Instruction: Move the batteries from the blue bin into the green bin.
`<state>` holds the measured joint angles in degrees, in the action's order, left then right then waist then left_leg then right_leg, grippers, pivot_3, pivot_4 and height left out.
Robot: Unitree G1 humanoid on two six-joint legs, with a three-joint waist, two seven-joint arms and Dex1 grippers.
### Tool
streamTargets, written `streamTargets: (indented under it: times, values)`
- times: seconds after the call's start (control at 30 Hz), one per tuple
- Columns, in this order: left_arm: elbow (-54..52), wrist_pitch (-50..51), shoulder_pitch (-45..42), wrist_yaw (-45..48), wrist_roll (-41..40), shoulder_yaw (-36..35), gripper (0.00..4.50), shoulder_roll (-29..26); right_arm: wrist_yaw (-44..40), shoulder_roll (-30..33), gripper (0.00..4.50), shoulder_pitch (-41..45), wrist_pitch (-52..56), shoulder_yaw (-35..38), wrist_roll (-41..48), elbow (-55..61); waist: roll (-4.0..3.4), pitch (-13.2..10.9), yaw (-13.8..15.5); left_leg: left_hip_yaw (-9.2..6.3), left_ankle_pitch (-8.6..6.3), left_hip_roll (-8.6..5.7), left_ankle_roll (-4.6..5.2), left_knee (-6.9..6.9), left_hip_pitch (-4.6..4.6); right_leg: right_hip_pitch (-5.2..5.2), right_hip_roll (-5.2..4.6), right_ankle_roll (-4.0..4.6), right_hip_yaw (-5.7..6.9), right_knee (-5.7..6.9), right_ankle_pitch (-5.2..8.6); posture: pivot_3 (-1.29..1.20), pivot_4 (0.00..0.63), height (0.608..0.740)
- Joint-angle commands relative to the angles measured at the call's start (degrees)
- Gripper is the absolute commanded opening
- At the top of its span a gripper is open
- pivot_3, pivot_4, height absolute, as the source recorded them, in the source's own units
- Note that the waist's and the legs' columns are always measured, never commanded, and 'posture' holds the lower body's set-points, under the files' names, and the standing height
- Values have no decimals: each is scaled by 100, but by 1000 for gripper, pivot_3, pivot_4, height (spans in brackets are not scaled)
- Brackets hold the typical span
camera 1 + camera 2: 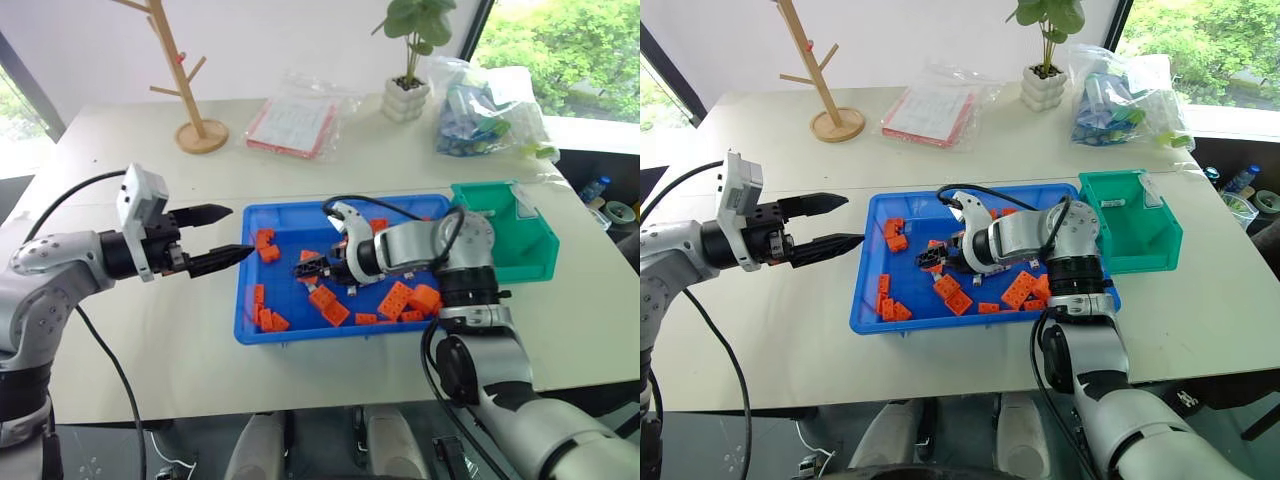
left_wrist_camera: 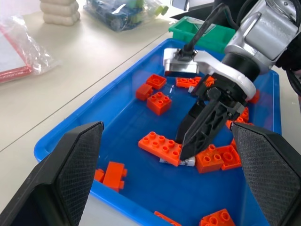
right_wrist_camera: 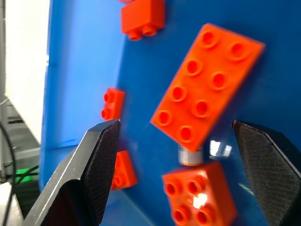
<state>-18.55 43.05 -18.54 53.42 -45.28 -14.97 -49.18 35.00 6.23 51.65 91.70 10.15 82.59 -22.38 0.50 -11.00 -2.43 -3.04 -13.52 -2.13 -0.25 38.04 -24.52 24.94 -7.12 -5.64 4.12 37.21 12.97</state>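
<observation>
With my right gripper (image 3: pixel 174 141) spread wide over what looks like a battery (image 3: pixel 189 155) wedged at the six o'clock end of a long orange brick (image 3: pixel 207 87), I should nudge that brick aside before closing.

Table (image 1: pixel 150 350) bears bins (image 1: pixel 250 330), clutter.

Blue bin (image 1: pixel 250 325): glossy moulded plastic, reflective floor. Orange bricks (image 3: pixel 207 89): smooth studded plastic. Battery (image 3: pixel 190 155): shiny metal end beneath a brick. Green bin (image 1: pixel 530 250): smooth plastic. Right hand (image 2: pixel 188 141): matt black textured fingers (image 3: pixel 99 160). Bench (image 1: pixel 150 360): matt cream surface. Stand (image 1: pixel 185 75): bare wood.
</observation>
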Motion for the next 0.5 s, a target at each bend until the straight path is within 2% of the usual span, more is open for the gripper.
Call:
streamTargets:
  times: [0.03, 0.3, 0.33, 0.37, 0.5]
  values:
    - [-152, -116, 19, -16, -52, -243, 4500, -44, -131, -119, 3880, 188, -279, 256, -236, -189, 0, 0, 0, 0, 0, 0, 0, 0, 0, 0, 0, 0, 0, 0, 0, 0, 150, 692]
    - [-180, -120, 4, -79, -66, -247, 4500, -49, -732, -219, 3880, 478, -651, 392, -1042, -411, 0, 0, 2, 2, 0, 0, 0, 0, 0, 2, 1, 0, -4, 0, 0, 0, 150, 692]
    - [-179, -125, 4, -82, -66, -249, 4500, -49, -806, -230, 3346, 478, -624, 405, -1112, -380, 0, 0, 2, 2, 0, 0, 0, -1, 0, 2, 1, 0, -4, 0, 0, 0, 150, 692]
    - [-172, -129, 3, -80, -65, -253, 4500, -53, -862, -250, 3052, 478, -599, 425, -1174, -350, -1, 0, 1, 2, 0, 0, 0, -1, 0, 2, 1, 0, -4, -1, 0, 0, 150, 692]
    - [-159, -145, -26, -86, -47, -226, 4500, -51, -1033, -343, 993, 525, -543, 554, -1389, -303, -1, 0, 0, 2, 0, 0, 0, -2, 0, 4, 2, 0, -5, -1, 0, 0, 150, 692]
